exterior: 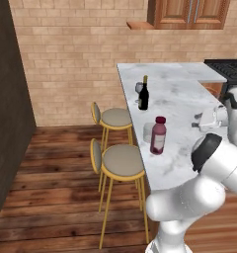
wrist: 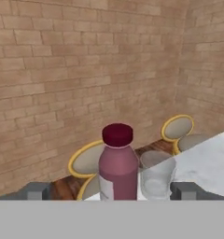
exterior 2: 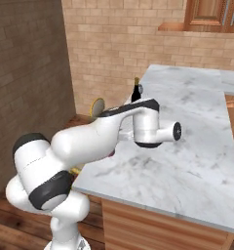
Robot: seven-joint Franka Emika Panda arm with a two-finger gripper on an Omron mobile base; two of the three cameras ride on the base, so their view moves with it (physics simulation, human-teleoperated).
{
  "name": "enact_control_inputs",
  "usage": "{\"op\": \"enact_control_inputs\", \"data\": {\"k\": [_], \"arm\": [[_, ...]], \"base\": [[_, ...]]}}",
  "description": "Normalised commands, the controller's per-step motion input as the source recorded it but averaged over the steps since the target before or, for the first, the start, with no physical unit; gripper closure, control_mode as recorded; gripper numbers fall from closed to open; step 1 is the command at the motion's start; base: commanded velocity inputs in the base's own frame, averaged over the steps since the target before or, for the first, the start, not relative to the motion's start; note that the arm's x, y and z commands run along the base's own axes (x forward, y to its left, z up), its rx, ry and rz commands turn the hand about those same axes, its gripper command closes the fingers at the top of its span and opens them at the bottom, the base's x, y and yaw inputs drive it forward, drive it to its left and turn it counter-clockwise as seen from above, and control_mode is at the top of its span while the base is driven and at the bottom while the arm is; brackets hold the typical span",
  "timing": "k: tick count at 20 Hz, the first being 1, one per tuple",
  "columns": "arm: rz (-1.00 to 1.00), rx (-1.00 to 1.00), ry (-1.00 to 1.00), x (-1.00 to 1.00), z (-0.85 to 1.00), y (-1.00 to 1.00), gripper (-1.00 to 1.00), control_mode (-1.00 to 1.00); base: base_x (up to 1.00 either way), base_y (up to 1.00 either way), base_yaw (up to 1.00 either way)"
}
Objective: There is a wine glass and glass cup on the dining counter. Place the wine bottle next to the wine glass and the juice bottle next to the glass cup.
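Note:
The juice bottle (exterior: 159, 136), maroon with a pale label, stands upright near the left edge of the dining counter (exterior: 179, 94). The clear glass cup (exterior: 148, 132) sits right beside it. Farther back, the dark wine bottle (exterior: 143, 94) stands next to the small wine glass (exterior: 138, 89). My gripper (exterior: 197, 122) hovers over the counter to the right of the juice bottle, apart from it. In the hand view the juice bottle (wrist: 117, 163) and glass cup (wrist: 157, 175) stand ahead of the gripper (wrist: 111, 191), which is open with nothing between its fingers. My arm hides the juice bottle in the right base view, where the wine bottle (exterior 2: 135, 90) shows.
Two yellow-legged round stools (exterior: 121, 160) (exterior: 115, 117) stand along the counter's left side over a wooden floor. A black stove (exterior: 229, 69) sits at the back right under wooden cabinets (exterior: 189, 12). A brick wall runs behind, and a dark wall (exterior: 7, 99) stands at the left.

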Motion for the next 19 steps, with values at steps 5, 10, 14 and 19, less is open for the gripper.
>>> {"op": "enact_control_inputs", "data": {"k": [5,10,14,19], "arm": [[-0.17,-0.04,0.32,-0.45,0.34,-0.01,-1.00,-1.00],[-0.21,-0.08,0.18,-0.59,0.14,0.00,-1.00,-1.00],[-0.22,-0.17,0.06,-0.65,0.07,0.00,-1.00,-1.00],[-0.23,-0.28,0.01,-0.63,0.04,0.01,-1.00,-1.00]], "base": [[0.00,0.00,0.00],[0.00,0.00,0.00],[0.00,0.00,0.00],[0.00,0.00,0.00]]}}
